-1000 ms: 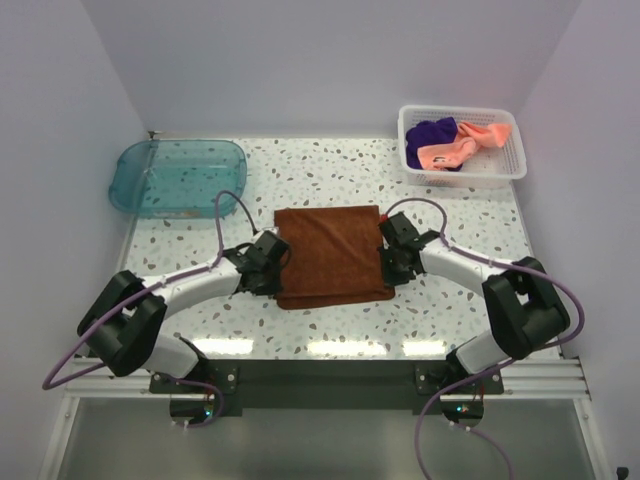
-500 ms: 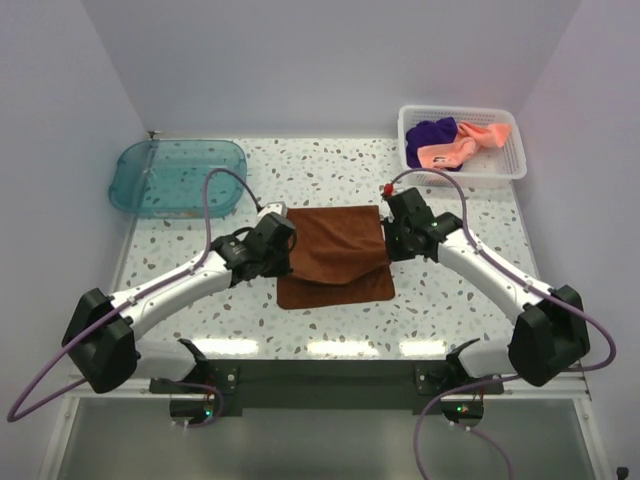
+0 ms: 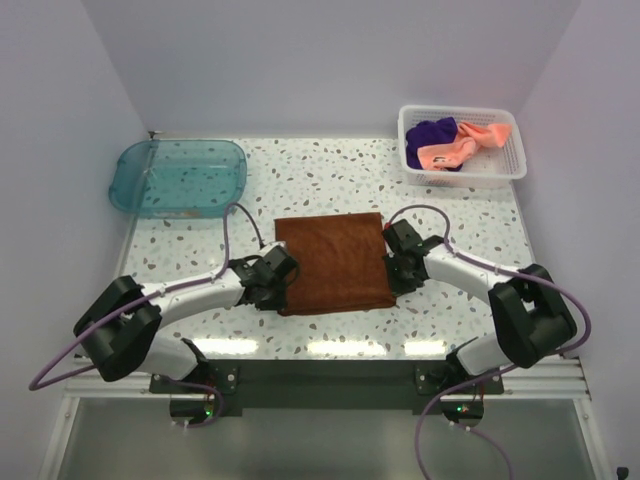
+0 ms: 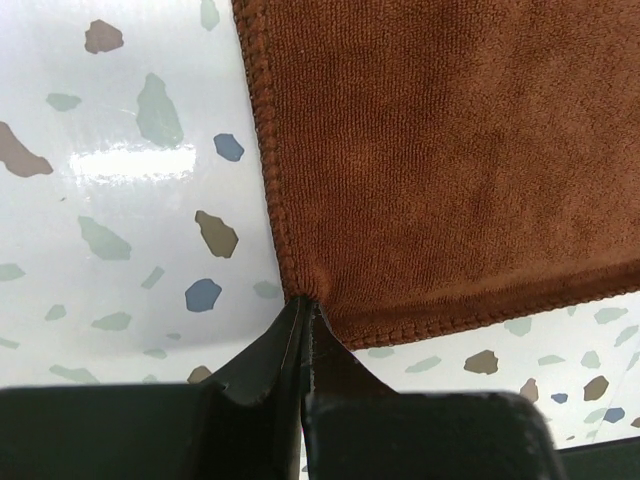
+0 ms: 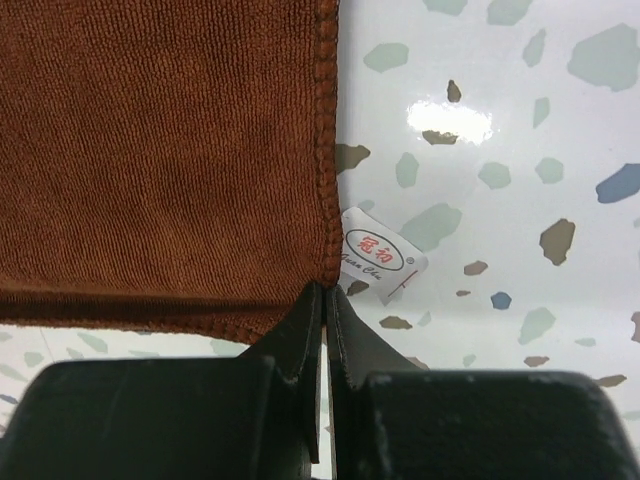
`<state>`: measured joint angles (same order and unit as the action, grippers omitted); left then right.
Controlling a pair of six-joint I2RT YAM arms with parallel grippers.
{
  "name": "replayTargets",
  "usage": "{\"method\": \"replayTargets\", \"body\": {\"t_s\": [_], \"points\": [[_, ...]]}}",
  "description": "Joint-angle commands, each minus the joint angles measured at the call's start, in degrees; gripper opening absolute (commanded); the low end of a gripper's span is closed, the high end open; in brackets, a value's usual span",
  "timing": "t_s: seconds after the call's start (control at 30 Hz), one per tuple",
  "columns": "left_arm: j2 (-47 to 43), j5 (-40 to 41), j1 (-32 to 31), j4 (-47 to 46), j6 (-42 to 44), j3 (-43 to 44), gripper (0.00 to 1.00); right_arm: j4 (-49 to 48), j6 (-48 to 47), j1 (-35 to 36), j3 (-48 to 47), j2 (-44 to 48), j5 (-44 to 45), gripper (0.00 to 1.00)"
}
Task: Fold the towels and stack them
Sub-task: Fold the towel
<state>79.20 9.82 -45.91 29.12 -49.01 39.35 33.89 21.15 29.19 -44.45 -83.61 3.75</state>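
The rust brown towel (image 3: 335, 262) lies flat in the middle of the table. My left gripper (image 3: 278, 290) is shut on its near left corner, and the left wrist view shows the pinch (image 4: 305, 303) on the towel (image 4: 450, 150). My right gripper (image 3: 394, 276) is shut on the near right corner; the right wrist view shows the pinch (image 5: 325, 290) on the towel (image 5: 160, 150), beside its white label (image 5: 378, 255). The salmon pink towel (image 3: 467, 147) and the deep purple towel (image 3: 431, 132) lie crumpled in the white mesh basket (image 3: 462, 179).
The teal translucent tray (image 3: 118, 187) stands at the back left. The basket stands at the back right corner. Purple cables loop over both arms. The speckled table (image 3: 330, 175) ends at walls on the left, right and back.
Half a second ago both grippers were farther back with a towel layer lifted. Now they are back at the near corners and the towel lies flat.
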Motion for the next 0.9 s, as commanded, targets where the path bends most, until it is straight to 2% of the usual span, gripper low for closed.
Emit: {"method": "replayTargets", "body": {"t_s": [0.0,0.13,0.23,0.27,0.33,0.37,0.43,0.47,0.57,0.63,0.73,0.87], "points": [[1.2,0.8,-0.1,-1.7,-0.2,-0.9,0.0,-3.9,1.4,-0.2,1.0,-1.0,1.3,0.0],[1.1,1.0,-0.2,-1.1,0.1,-1.1,0.0,-3.7,1.4,-0.2,1.4,-1.4,0.7,0.01],[-0.4,1.9,-0.2,-0.2,0.1,-0.5,0.05,-3.0,1.4,-0.1,1.4,-0.2,0.1,0.15],[-0.7,2.0,-0.2,0.5,0.2,-0.2,0.11,-2.7,1.4,-0.2,1.2,0.2,0.2,0.26],[-2.1,2.7,-0.2,1.7,0.4,0.8,0.19,-1.5,1.3,-0.1,0.5,1.9,0.2,0.33],[-2.8,2.8,-0.2,2.5,0.5,1.1,0.29,-1.0,1.3,-0.1,0.3,2.6,0.1,0.39],[-5.3,3.4,-0.2,3.4,0.5,1.6,0.37,0.6,1.0,-0.2,-0.2,5.3,-0.4,0.45],[-6.2,3.4,-0.2,4.0,0.5,1.7,0.44,1.1,0.9,-0.2,-0.3,6.1,-0.6,0.49],[-9.9,3.0,-0.2,5.1,0.5,1.6,0.59,3.2,0.6,-0.2,-0.5,9.4,-1.5,0.52],[-12.3,3.3,-0.2,5.8,0.2,1.4,0.65,4.8,0.5,-0.2,-0.6,10.7,-1.9,0.52],[-13.9,4.2,-0.2,6.7,0.8,2.7,0.67,4.6,0.5,-0.2,-1.2,13.4,-3.6,0.52],[-12.8,4.8,-0.2,4.4,2.9,6.3,0.61,0.7,1.6,-0.2,-1.5,13.5,-7.0,0.39]]}}
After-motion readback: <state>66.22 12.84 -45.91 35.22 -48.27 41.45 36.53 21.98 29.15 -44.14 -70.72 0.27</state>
